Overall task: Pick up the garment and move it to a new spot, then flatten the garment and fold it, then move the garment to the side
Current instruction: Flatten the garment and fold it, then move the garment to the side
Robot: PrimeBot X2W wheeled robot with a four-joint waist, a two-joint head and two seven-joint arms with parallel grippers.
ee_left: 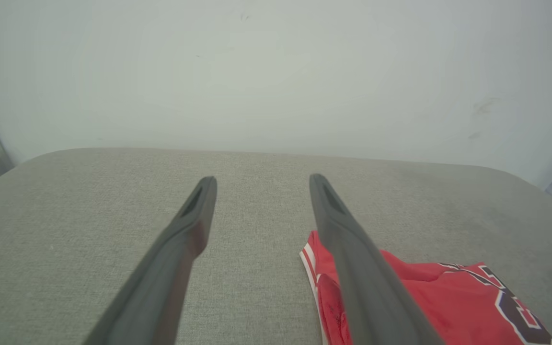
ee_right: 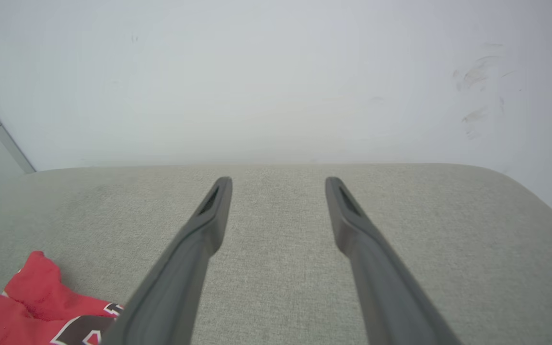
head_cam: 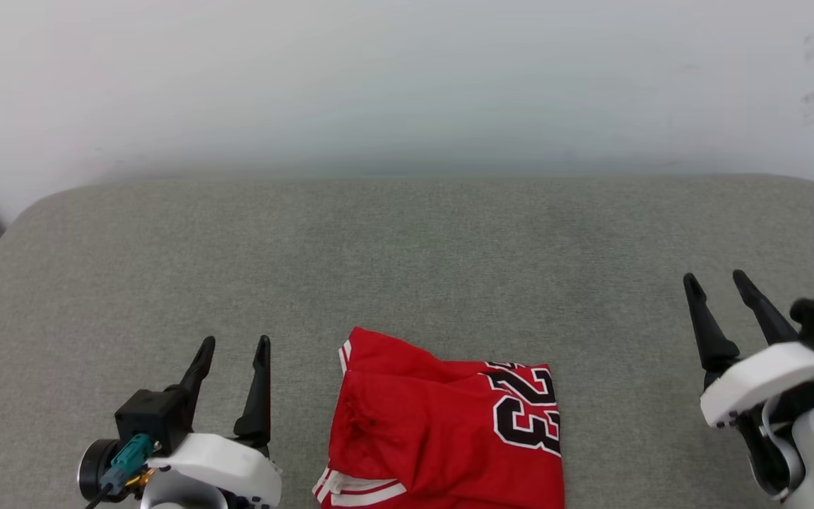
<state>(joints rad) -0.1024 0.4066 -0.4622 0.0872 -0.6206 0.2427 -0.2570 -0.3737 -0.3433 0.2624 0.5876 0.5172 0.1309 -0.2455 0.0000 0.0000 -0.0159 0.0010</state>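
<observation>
The garment (head_cam: 442, 424), a red jersey with a black white-outlined "23" and striped white trim, lies folded into a rough rectangle at the near middle of the grey padded table (head_cam: 407, 254). My left gripper (head_cam: 235, 344) stands open to its left, apart from the cloth, nothing between its fingers. Far off at the right, my right gripper (head_cam: 718, 278) is open and empty too. In the left wrist view the garment (ee_left: 439, 297) lies lower right, beside the left gripper (ee_left: 262, 179). In the right wrist view the garment (ee_right: 31, 306) shows at lower left of the right gripper (ee_right: 278, 180).
A pale wall (head_cam: 407, 85) rises just behind the table's far edge. The table's rounded corners show at far left and far right. Bare grey fabric stretches between the garment and the far edge.
</observation>
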